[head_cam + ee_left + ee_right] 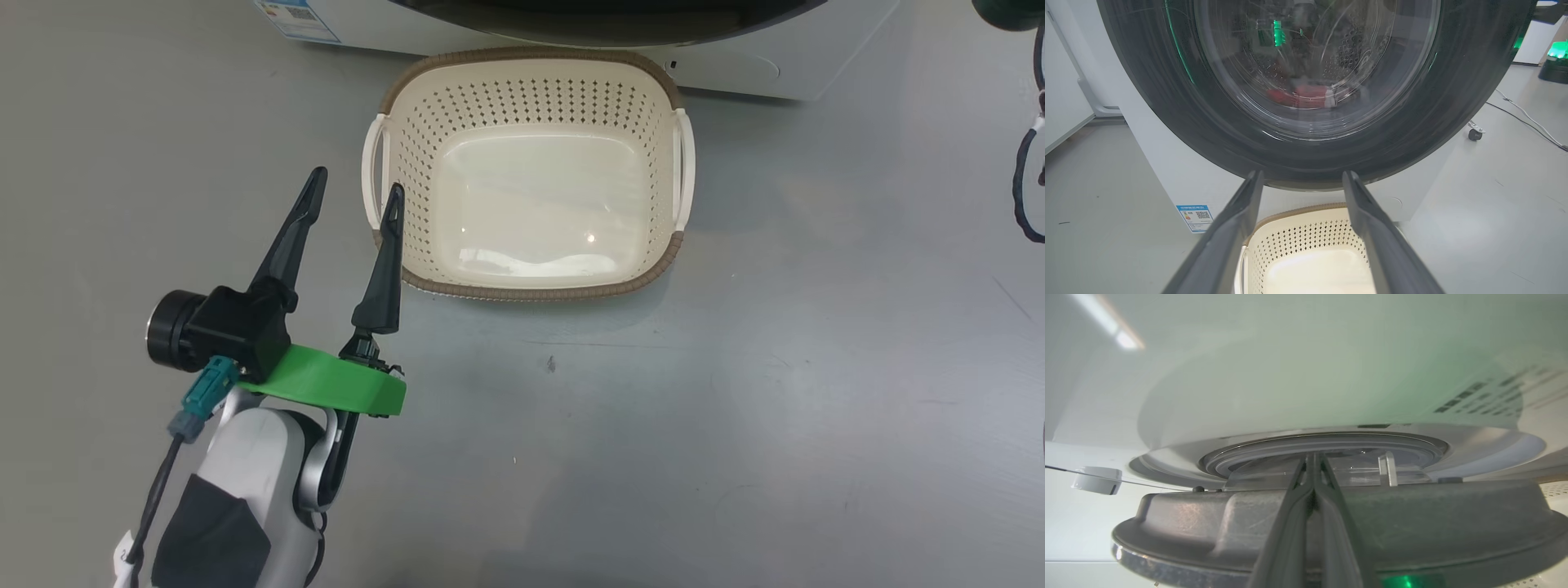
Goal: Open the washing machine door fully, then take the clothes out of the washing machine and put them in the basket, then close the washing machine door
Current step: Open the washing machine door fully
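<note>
From the head view I have the left gripper (357,184) low at the left, its jaws spread wide and empty, one fingertip showing against the left-handle side of the basket (522,90). The basket sits empty on the grey floor (735,408), close against the foot of the white washing machine (735,69). My left wrist view looks straight at the washing machine door (1167,102). Through its glass I can make out the red clothes (1306,96) at the bottom of the drum (blurred by reflections, so I cannot count the pieces). A blue label (1195,217) is stuck low on the machine's front, left of the basket. Off to the right are a caster (1474,134) and a cable (1527,122) trailing over the floor. The right gripper (1312,456) has its jaws pressed together with nothing seen between them. It lies across the door's grey inner frame, where a gap shows between the door and the machine's front with its printed text (1478,394).
</note>
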`<state>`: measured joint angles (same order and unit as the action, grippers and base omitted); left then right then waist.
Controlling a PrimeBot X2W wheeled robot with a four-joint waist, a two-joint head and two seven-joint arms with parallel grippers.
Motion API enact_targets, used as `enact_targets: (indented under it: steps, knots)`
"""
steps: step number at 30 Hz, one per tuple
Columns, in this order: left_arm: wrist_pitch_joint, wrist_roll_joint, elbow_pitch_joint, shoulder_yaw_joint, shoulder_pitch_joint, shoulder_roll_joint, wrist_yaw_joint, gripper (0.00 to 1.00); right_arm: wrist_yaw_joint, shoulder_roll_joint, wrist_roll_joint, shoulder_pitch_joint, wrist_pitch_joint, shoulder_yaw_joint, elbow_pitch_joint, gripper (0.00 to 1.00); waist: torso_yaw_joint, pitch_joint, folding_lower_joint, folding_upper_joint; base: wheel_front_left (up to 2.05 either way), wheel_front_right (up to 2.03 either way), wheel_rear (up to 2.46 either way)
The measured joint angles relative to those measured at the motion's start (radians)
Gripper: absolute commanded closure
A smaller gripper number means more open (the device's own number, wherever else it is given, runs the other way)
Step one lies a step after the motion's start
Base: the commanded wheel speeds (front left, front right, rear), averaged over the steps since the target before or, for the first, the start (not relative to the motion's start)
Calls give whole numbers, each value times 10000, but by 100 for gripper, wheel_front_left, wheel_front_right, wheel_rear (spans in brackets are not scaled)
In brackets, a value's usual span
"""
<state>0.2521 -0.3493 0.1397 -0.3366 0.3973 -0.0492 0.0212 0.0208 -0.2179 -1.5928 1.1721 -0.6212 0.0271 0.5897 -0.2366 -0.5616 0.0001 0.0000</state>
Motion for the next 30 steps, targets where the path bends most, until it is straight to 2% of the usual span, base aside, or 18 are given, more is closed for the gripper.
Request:
enact_targets:
  steps: [30]
  knots:
    - [0,77,610,199,-214,29,-90,0,708,451,-510,-1590,-1494,493,504,100,462,1179,0,0,0,0,0]
